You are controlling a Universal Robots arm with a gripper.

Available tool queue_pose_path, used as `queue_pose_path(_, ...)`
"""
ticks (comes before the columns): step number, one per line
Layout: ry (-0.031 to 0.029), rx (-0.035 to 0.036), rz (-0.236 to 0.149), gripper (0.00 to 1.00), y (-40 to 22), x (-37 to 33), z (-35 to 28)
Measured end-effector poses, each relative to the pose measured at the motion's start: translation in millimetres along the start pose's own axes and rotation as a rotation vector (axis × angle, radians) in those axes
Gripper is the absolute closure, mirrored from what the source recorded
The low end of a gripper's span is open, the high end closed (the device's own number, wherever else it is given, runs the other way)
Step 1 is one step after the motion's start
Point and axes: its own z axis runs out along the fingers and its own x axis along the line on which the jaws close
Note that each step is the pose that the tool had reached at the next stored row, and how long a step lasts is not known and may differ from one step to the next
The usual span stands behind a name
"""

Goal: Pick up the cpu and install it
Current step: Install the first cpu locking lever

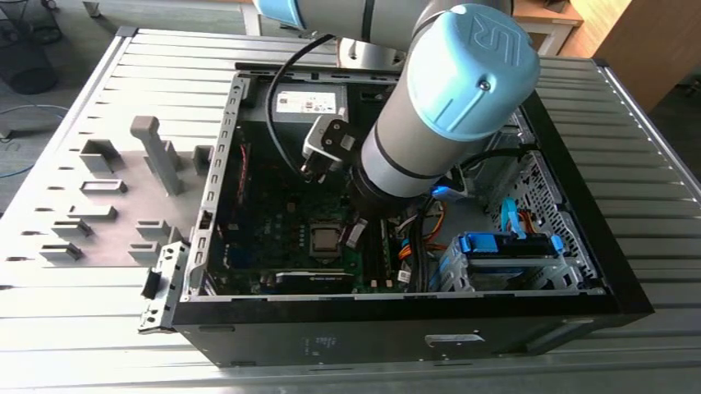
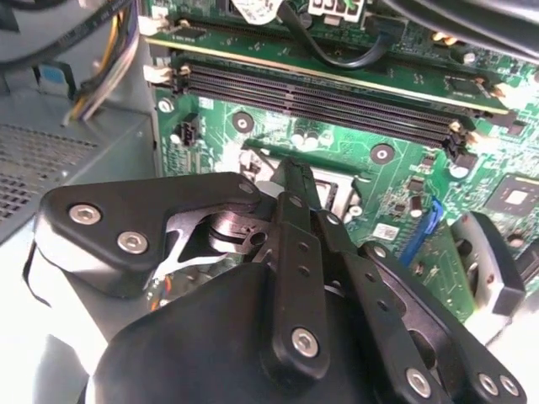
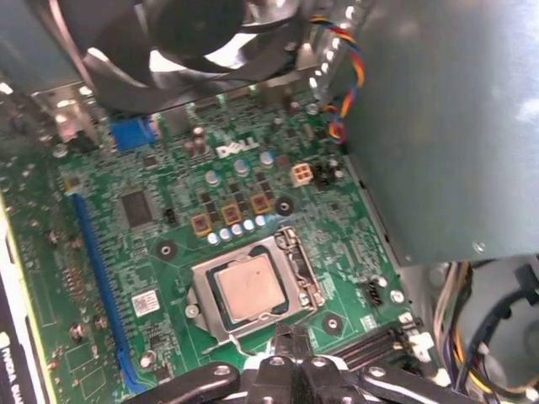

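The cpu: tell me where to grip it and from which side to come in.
The cpu lies flat in the socket frame on the motherboard, silvery top up. Probably best to come straight down from above and pinch two opposite edges, since the frame borders it closely and only its top is open. The gripper is beside the socket.

The cpu [image 3: 251,287] was a small flat square chip with a dull silvery-grey metal top, lying face up and level inside its socket on the green motherboard. In the first wrist view it sat framed by the socket's metal surround, slightly turned against the picture's edges. In the exterior view it showed as a pale square [image 1: 324,238] low in the open case.
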Motion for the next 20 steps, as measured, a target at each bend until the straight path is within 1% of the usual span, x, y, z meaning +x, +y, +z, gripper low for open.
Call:
queue_pose_path(1, 0.0045, -0.0014, -0.01, 0.89, -0.2, 0.1, 0.5)
queue_pose_path(4, 0.0207, -0.0044, -0.039, 0.89, -0.5, 0.2, 2.0)
queue_pose_path(9, 0.0482, -0.0073, -0.085, 0.89, -1.1, 0.5, 4.4)
queue_pose_path(11, 0.0573, -0.0081, -0.102, 0.89, -1.2, 0.6, 5.0)
queue_pose_path(12, 0.0609, -0.0085, -0.11, 0.89, -1.3, 0.6, 5.2)
queue_pose_path(14, 0.0641, -0.0091, -0.118, 0.89, -1.4, 0.7, 5.4)
queue_pose_path(20, 0.0652, -0.009, -0.12, 0.89, -1.4, 0.7, 5.6)
